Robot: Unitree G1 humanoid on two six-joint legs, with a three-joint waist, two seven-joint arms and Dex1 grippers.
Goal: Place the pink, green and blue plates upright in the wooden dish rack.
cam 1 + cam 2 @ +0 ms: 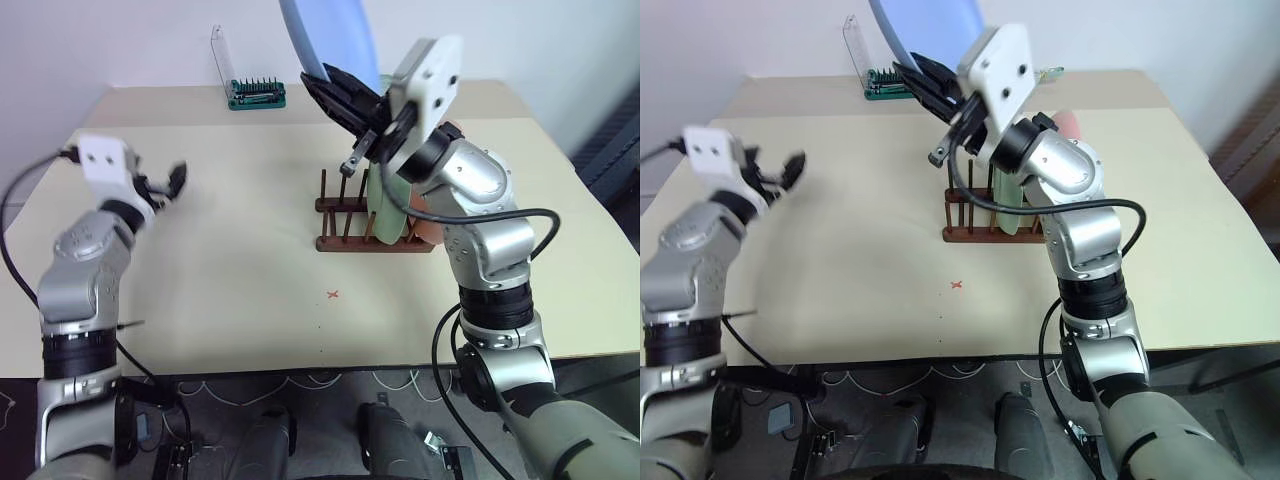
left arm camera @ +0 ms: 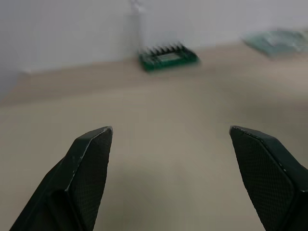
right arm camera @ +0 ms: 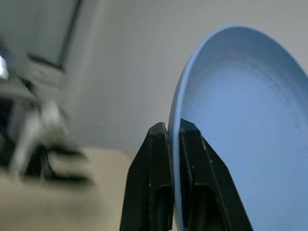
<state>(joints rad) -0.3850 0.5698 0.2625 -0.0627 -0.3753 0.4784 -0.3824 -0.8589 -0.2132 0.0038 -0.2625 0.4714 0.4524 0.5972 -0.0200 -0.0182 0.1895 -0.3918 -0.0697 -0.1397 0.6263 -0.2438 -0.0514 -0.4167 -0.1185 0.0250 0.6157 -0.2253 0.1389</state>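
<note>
My right claw (image 3: 174, 132) pinches the blue plate (image 1: 330, 40) by its rim, held on edge above the rack (image 1: 365, 225) to drop between pegs beside the green plate (image 1: 385, 205) and pink plate (image 1: 1068, 124), while my left claw (image 2: 168, 139) gapes wide, empty, off to the side

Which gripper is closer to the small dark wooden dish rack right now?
Right. The right gripper is above the dark wooden dish rack, clamping the light blue plate. The left gripper stands open, well off to the rack's left.
</note>
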